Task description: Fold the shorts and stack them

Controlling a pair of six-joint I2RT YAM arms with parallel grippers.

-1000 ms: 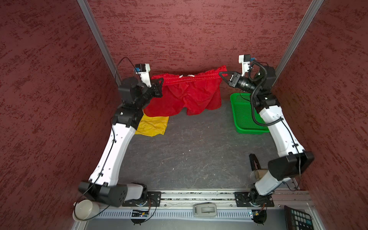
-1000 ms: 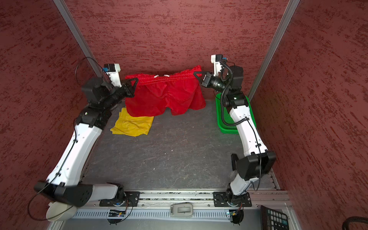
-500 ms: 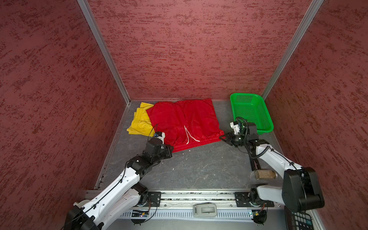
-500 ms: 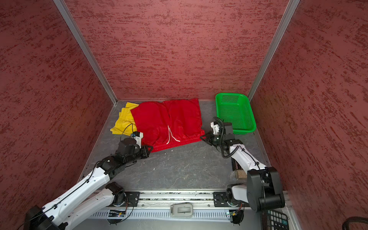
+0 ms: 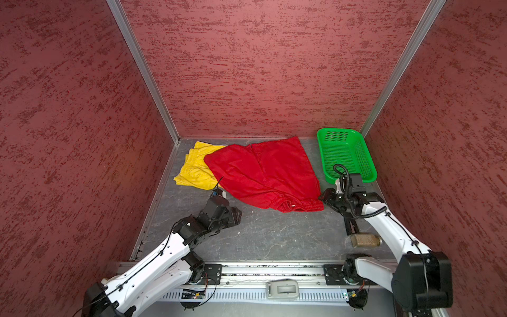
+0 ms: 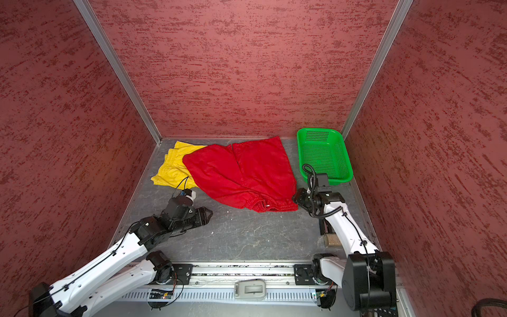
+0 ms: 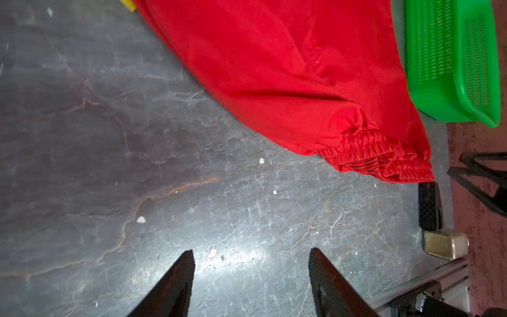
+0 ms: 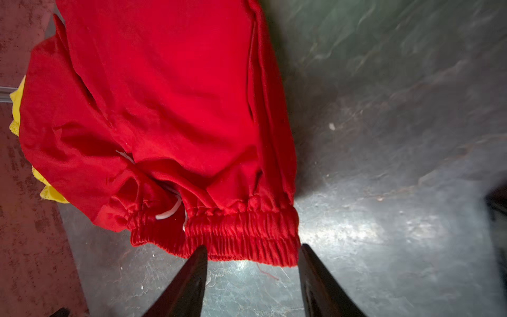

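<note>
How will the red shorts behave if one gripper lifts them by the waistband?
Probably floppy: the red shorts lie in soft creases. Likely light: the fabric looks thin. The gathered waistband may offer a thicker grip.

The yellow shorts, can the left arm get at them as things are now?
Probably yes. The left gripper, open, is over bare floor close to the yellow shorts. The red shorts cover one side of them; the rest lies exposed.
</note>
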